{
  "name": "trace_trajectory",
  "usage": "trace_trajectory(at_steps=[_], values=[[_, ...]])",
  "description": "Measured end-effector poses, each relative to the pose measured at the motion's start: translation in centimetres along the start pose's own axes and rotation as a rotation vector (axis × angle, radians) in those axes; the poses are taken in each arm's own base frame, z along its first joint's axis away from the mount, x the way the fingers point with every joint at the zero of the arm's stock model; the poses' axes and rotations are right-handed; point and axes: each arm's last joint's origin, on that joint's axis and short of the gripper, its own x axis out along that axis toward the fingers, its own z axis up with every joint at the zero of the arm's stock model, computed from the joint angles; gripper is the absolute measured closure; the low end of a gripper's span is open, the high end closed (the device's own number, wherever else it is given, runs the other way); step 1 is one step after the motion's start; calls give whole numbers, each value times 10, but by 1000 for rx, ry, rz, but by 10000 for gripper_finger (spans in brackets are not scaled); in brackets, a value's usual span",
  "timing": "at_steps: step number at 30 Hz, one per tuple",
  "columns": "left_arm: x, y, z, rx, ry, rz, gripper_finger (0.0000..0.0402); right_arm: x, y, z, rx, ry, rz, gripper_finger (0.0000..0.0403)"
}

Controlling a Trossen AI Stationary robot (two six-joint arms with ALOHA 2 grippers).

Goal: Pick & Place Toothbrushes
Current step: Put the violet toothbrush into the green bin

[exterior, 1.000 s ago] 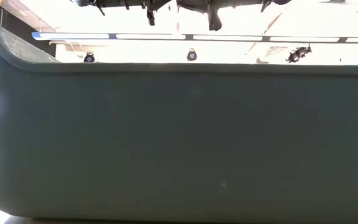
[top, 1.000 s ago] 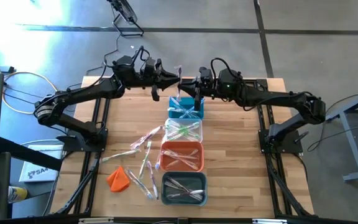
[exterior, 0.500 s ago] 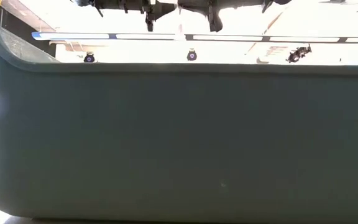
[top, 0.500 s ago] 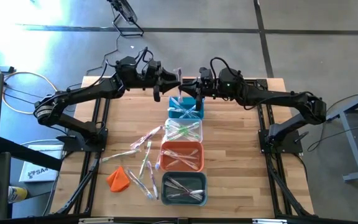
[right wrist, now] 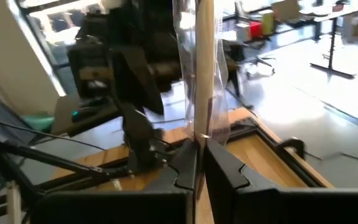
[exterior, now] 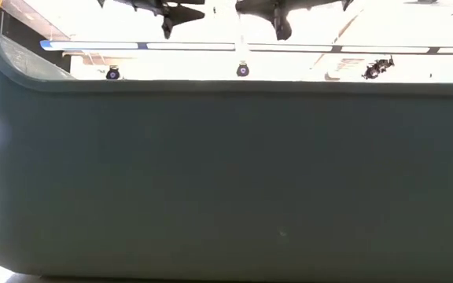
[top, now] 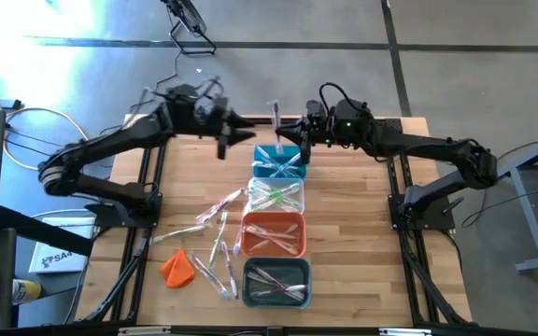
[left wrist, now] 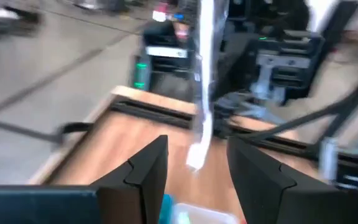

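From above, the right gripper [top: 288,128] hangs over the far end of the table [top: 362,233], its fingers pinching a wrapped toothbrush [top: 276,119] that stands up just beyond the teal bin [top: 279,161]; holding it upright there looks meant to line it up for a drop into that bin. The left gripper [top: 234,140] sits just beside it on the other side, fingers spread and empty, apart from the brush. Four bins run in a row down the table: teal, clear [top: 276,195], orange [top: 274,233], grey [top: 276,281], each already holding thin pale sticks. More loose toothbrushes [top: 215,235] lie scattered on the bare wood beside the bins, next to a crumpled orange lump [top: 177,268]

At table height a dark bin wall [exterior: 226,181] blocks nearly everything; only the two arms' undersides show against a bright room

The left wrist view shows that arm's fingers [left wrist: 148,171] parted, the glossy wrapped brush hanging beyond them, untouched

The right wrist view shows its fingers [right wrist: 188,165] pressed on a slim, straight handle inside a clear, crinkly film sleeve; the grip is low on the stick, so most of it rises free above
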Motion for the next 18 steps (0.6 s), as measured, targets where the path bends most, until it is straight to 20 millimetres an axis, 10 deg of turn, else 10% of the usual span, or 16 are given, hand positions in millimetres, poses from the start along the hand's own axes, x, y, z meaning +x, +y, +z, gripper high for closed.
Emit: trace_trajectory(at_steps=[6,18], values=[[-52,-23,4,113,-89,33,239,-14,25,4,-3,-9,-70,395],[-131,-49,-57,45,-121,23,239,-24,127,-5,3,-49,-252,395]])
